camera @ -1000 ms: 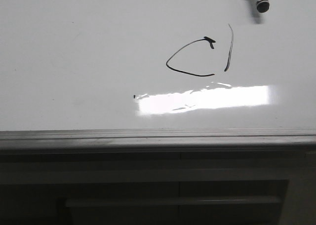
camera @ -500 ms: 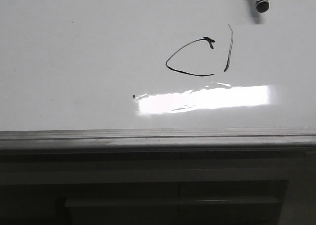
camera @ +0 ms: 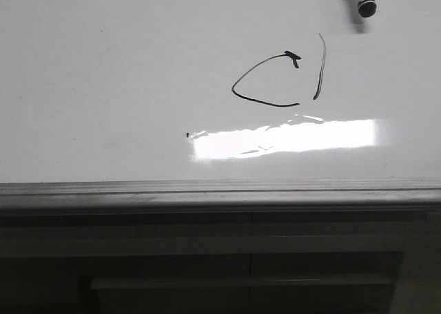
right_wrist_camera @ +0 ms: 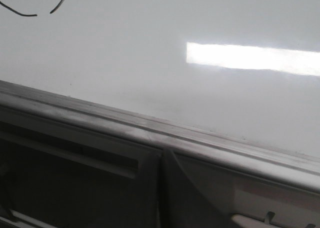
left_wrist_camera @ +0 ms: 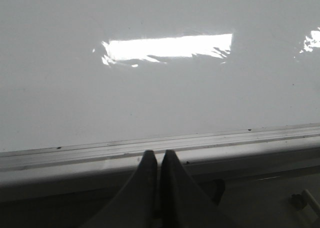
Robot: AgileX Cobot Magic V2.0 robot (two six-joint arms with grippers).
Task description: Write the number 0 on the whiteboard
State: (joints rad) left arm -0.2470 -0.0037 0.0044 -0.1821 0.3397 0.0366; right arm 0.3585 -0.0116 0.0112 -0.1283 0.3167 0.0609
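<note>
Left fingers: the left gripper [left_wrist_camera: 159, 160] shows two dark fingers [left_wrist_camera: 145, 188] pressed together, holding nothing, over the board's frame.
Right fingers: the right gripper [right_wrist_camera: 161, 163] shows two dark fingers [right_wrist_camera: 187, 198] closed against each other with only a thin seam between, empty, at the board's frame.
Count of grippers: two, neither touching the drawing.
The number 0: one drawing [camera: 265, 83] in thin black line, made of two separate strokes, on the right half of the board in the front view; a rough loop pointed at its left side and left unclosed, and a short curved stroke just beside it on the right, apart from the loop.
Marker: one, its black tip [camera: 366, 8] at the upper right edge of the front view, away from the strokes.
Dot: one tiny black dot [camera: 187, 134], left of the bright reflection.
Surface: the whiteboard [camera: 103, 87], glossy white, carries one bright rectangle of reflected light [camera: 286, 138] just below the drawing; a grey metal frame [camera: 220, 190] runs along its near edge.
Room: dark panelling [camera: 207, 266] below the frame.
</note>
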